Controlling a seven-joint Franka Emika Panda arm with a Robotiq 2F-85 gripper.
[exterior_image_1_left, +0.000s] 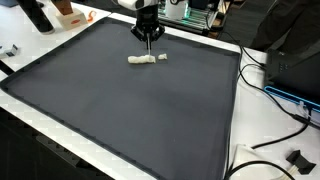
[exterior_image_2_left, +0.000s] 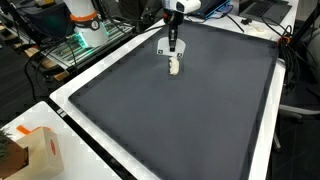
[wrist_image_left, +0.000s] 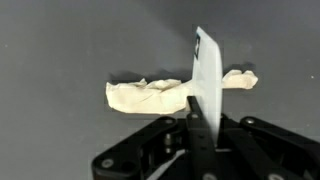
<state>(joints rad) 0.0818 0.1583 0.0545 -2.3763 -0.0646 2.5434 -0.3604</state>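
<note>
A crumpled, off-white roll of dough or clay (wrist_image_left: 150, 96) lies on the dark grey mat (wrist_image_left: 60, 50). In the wrist view my gripper (wrist_image_left: 205, 108) is shut on a thin white card (wrist_image_left: 208, 70), held edge-on and upright between the black fingers (wrist_image_left: 190, 104). The card crosses in front of the roll's right part and hides a strip of it. In both exterior views the gripper (exterior_image_1_left: 148, 40) (exterior_image_2_left: 172, 48) hangs just above the roll (exterior_image_1_left: 148, 59) (exterior_image_2_left: 175, 67), near the mat's far side. I cannot tell whether the card touches the roll.
The mat (exterior_image_1_left: 130, 110) covers most of a white-edged table (exterior_image_1_left: 235, 140). Cables (exterior_image_1_left: 270, 85) and a black box lie past one edge. A cardboard box (exterior_image_2_left: 35, 150) stands at a corner. Equipment with an orange-and-white robot arm (exterior_image_2_left: 82, 15) sits behind the table.
</note>
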